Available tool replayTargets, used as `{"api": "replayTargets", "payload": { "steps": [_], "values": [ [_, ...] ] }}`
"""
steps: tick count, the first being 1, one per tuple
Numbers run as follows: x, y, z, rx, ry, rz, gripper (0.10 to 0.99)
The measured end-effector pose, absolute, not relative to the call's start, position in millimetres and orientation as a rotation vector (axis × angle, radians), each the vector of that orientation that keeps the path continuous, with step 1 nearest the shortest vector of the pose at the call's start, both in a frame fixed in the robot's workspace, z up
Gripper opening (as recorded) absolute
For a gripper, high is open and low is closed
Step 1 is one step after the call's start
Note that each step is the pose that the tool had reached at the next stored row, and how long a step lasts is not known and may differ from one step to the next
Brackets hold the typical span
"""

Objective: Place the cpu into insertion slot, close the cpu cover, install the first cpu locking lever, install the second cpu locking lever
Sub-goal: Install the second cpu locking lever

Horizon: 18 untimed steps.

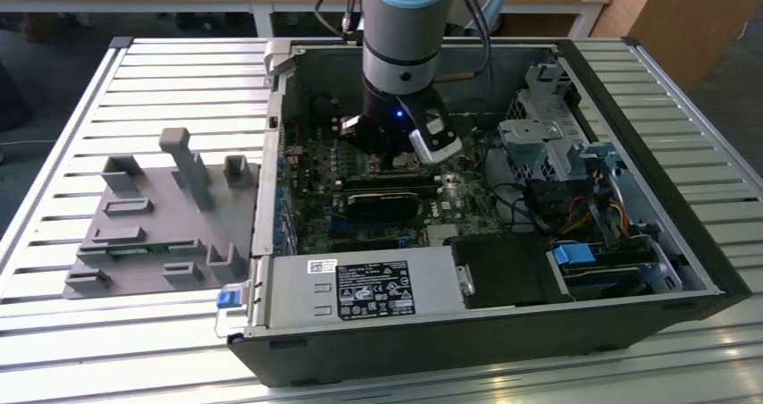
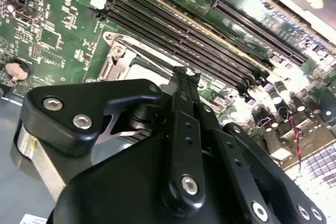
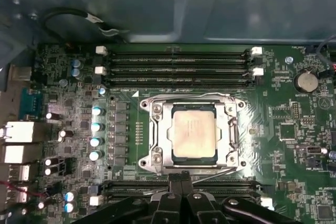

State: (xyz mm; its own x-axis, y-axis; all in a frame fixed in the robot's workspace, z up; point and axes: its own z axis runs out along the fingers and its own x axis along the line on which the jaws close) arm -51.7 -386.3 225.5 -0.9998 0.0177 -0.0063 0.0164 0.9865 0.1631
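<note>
Tool [image 3: 181, 178] sits low over the motherboard [image 3: 294, 129], fingers drawn together with no gap between the tips and nothing held; tip is right at the socket's edge, next to a thin wire lever [image 3: 212, 174]. In the second wrist view the tool [image 2: 185, 77] ends at a corner of the metal frame. In the exterior view the tool [image 1: 388, 158] is down inside the open computer case [image 1: 703, 270], under the arm [image 1: 406, 29].

The cpu [image 3: 194, 134] lies flat in the insertion slot [image 3: 192, 158], dull metal top facing up. The cpu cover [image 3: 159, 129] is down around it, chip showing through its square window. A second wire lever [image 3: 233, 129] runs along one side of the frame.

Long black memory slots [image 3: 176, 66] lie on one side of the socket, another set beside the tool on the other. A coin battery [image 3: 305, 81] sits near the board's edge.

Exterior view: the power supply box [image 1: 364, 290] is at the near end of the case. A grey fixture plate [image 1: 155, 225] rests on the slatted bench [image 1: 71, 350], to the exterior view's left of the case.
</note>
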Motion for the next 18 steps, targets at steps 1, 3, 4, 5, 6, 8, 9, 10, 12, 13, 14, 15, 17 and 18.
{"api": "replayTargets", "payload": {
  "steps": [1,3,4,5,6,8,9,10,12,13,14,15,17,18],
  "values": [
    [-53.2,-387.1,225.5,0.027,3.123,0.259,0.114],
    [-55.8,-387.8,225.0,0.029,3.123,0.261,0.114],
    [-56.4,-387.8,224.4,0.034,3.122,0.263,0.114],
    [-56.6,-387.8,223.8,0.043,3.122,0.263,0.114],
    [-56.7,-387.9,223.2,0.055,3.121,0.262,0.114],
    [-57.2,-387.9,221.4,0.073,3.120,0.262,0.114],
    [-57.7,-388.2,220.6,0.077,3.119,0.264,0.114],
    [-58.0,-389.5,220.1,0.077,3.119,0.269,0.114],
    [-59.0,-392.5,219.7,0.077,3.118,0.282,0.114],
    [-59.5,-394.1,219.6,0.077,3.117,0.288,0.114],
    [-60.3,-395.5,219.6,0.078,3.117,0.296,0.114],
    [-61.8,-396.5,219.5,0.078,3.116,0.303,0.114],
    [-64.9,-397.8,219.4,0.078,3.115,0.319,0.114],
    [-66.3,-398.1,219.1,0.078,3.114,0.327,0.114]
  ]
}}
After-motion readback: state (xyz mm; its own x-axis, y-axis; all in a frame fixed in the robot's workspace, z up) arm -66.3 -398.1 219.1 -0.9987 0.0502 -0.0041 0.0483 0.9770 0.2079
